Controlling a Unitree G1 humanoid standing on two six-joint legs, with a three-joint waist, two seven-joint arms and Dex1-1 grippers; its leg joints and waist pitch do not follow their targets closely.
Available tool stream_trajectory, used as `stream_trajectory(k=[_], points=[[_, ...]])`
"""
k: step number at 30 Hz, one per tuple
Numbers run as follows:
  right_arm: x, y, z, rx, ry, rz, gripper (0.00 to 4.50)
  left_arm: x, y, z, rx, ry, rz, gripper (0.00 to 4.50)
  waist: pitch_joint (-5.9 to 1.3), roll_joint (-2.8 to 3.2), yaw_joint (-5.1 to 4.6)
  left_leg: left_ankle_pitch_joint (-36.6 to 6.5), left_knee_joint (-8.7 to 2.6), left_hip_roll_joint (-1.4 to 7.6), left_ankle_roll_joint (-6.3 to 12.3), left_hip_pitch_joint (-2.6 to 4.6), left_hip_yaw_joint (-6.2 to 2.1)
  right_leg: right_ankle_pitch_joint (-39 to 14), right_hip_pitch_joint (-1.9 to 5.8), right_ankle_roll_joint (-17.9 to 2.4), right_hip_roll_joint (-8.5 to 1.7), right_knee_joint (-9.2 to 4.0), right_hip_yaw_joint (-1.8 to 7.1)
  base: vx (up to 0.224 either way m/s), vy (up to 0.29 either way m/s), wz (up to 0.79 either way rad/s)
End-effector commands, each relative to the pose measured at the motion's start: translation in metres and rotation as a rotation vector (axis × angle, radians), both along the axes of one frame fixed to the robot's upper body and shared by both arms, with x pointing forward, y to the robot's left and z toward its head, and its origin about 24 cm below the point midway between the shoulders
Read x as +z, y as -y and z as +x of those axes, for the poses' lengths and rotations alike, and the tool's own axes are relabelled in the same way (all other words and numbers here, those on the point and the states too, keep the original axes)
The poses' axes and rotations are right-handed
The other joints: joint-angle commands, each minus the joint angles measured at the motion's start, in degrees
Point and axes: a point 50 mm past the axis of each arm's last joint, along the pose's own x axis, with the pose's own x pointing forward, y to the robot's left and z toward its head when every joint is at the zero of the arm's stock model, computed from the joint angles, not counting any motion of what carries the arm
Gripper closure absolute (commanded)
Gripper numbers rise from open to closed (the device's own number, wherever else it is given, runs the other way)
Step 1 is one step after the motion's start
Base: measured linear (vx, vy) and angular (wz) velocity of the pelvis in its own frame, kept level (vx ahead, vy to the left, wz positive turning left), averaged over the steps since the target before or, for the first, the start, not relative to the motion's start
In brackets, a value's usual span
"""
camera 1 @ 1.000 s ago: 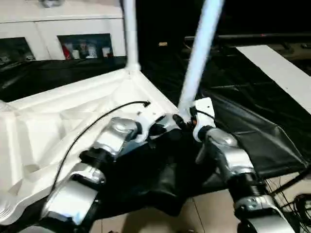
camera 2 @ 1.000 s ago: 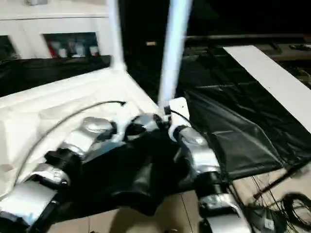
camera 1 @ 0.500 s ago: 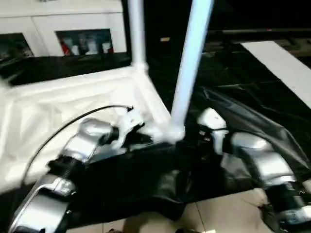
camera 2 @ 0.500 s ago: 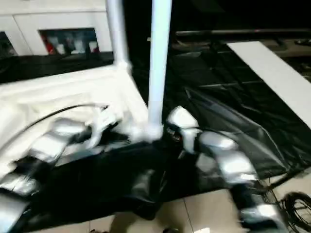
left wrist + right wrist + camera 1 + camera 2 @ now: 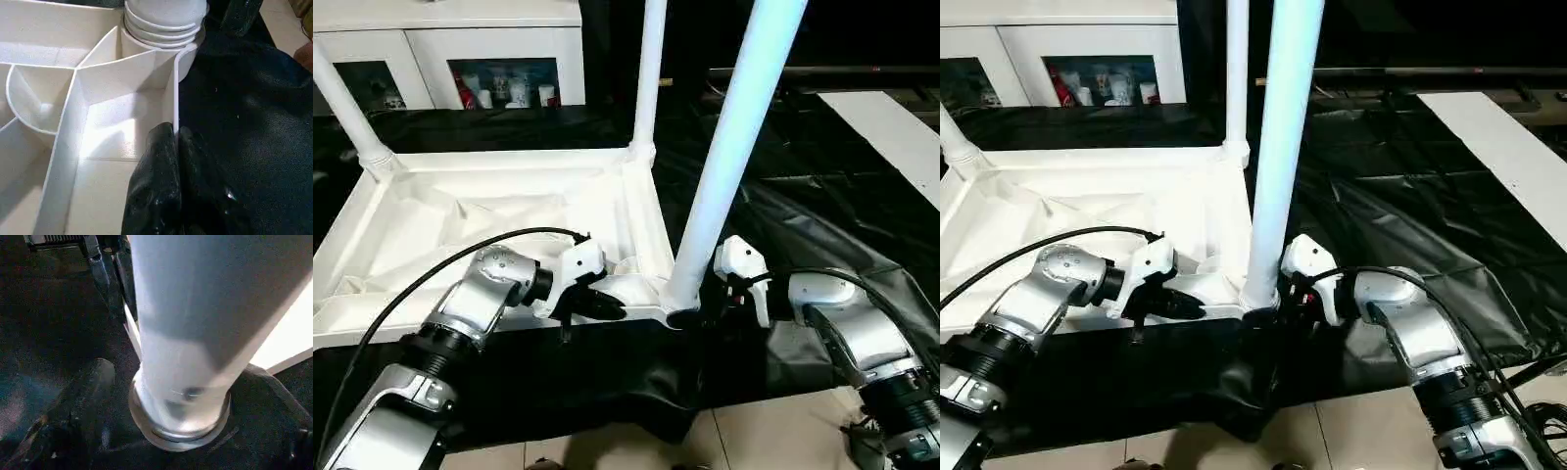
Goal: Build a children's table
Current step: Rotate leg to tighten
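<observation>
Left eye view: the near leg is still standing upright in the tabletop; right gripper is straddling it, spread, left gripper pinching the rim.

A white plastic tabletop lies upside down on black sheeting, ribbed underside up; three white tapered legs stand upright in its corner sockets.
</observation>
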Motion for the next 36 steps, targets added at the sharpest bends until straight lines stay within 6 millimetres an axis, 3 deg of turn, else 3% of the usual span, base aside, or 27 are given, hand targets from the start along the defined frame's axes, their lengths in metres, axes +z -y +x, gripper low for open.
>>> stream_trajectory(k=[1, 10, 20, 22, 24, 26, 28, 29, 30, 34, 36], points=[[-0.002, 0.0, -0.001, 0.019, -0.017, -0.017, 0.9, -0.001, 0.005, -0.003, -0.033, -0.017, -0.002, 4.5, -3.46, -0.31, -0.06, -8.7, -3.27, 1.44, 4.21, 0.72, -0.4, -8.29, 3.13, -13.98, -2.48, -2.58, 2.29, 0.0, 0.0, 0.0], [-0.006, 0.001, 0.001, 0.012, -0.002, -0.057, 1.72, 0.0, 0.004, -0.002, -0.024, -0.007, 0.004, 4.5, -3.56, -0.4, -0.01, -8.31, -3.11, 1.38, 4.31, 0.72, -0.38, -8.55, 3.19, -14.02, -2.48, -2.48, 2.28, 0.0, 0.0, 0.0], [-0.011, 0.0, 0.002, -0.005, 0.007, -0.076, 1.98, 0.0, 0.005, -0.001, -0.016, -0.005, 0.007, 4.5, -3.74, -0.38, -0.14, -8.74, -3.02, 1.37, 3.9, 0.71, -0.46, -9.03, 3.26, -13.83, -2.48, -2.44, 2.28, 0.0, 0.0, 0.0], [-0.014, -0.001, 0.006, -0.085, 0.002, -0.045, 1.98, -0.001, 0.006, 0.001, 0.01, -0.003, 0.003, 4.5, -3.75, -0.35, -0.16, -8.39, -2.98, 1.34, 3.98, 0.67, -0.45, -8.39, 3.26, -14.04, -2.43, -2.35, 2.27, 0.0, 0.0, 0.0], [-0.017, -0.004, 0.012, -0.214, -0.005, 0.009, 1.99, -0.002, 0.01, 0.004, 0.048, 0.002, -0.001, 4.5, -3.55, -0.35, -0.37, -10.72, -3.07, 1.23, 3.08, 0.59, -0.51, -12.21, 3.12, -13.45, -2.52, -2.81, 2.25, 0.0, 0.0, 0.0], [-0.021, -0.01, 0.018, -0.348, -0.022, 0.062, 1.99, -0.004, 0.016, 0.009, 0.104, 0.012, -0.002, 4.5, -3.34, -0.33, -0.87, -14.14, -3.28, 1.1, 0.95, 0.77, -0.71, -19.36, 2.76, -11.43, -2.6, -3.49, 2.22, 0.0, 0.0, 0.0], [-0.026, -0.017, 0.022, -0.463, -0.028, 0.097, 1.99, -0.005, 0.023, 0.016, 0.166, 0.029, -0.003, 4.5, -3.4, -0.48, -1.29, -15.27, -3.47, 1.0, -0.18, 0.5, -1.04, -22.05, 2.91, -9.78, -2.55, -3.7, 2.08, 0.0, 0.0, 0.0], [-0.027, -0.02, 0.024, -0.51, -0.035, 0.112, 1.99, -0.005, 0.026, 0.018, 0.187, 0.032, -0.004, 4.5, -3.38, -0.33, -1.38, -16.22, -3.46, 1.0, -0.62, 0.88, -1.03, -22.92, 2.48, -9.41, -2.55, -3.99, 2.11, 0.0, 0.0, 0.0], [-0.031, -0.029, 0.027, -0.613, -0.056, 0.14, 1.99, -0.006, 0.034, 0.024, 0.237, 0.041, -0.004, 4.5, -3.35, -0.4, -1.64, -16.38, -3.52, 0.95, -0.72, 0.67, -1.11, -22.95, 2.61, -9.21, -2.53, -3.96, 2.11, 0.0, 0.0, 0.0], [-0.034, -0.046, 0.033, -0.736, -0.045, 0.146, 2.08, -0.005, 0.052, 0.035, 0.366, 0.051, -0.014, 4.5, -3.25, -0.11, -1.85, -17.8, -3.42, 0.78, -1.07, 1.05, -0.96, -24.47, 2.01, -8.5, -2.46, -4.43, 2.14, 0.0, 0.0, 0.0], [-0.035, -0.059, 0.039, -0.82, -0.026, 0.133, 2.15, -0.006, 0.065, 0.04, 0.434, 0.056, -0.008, 4.5, -3.15, -0.13, -1.94, -17.95, -3.47, 0.58, -1.42, 0.91, -1.06, -25.56, 2.05, -8.09, -2.43, -4.57, 2.02, 0.0, 0.0, 0.0]])
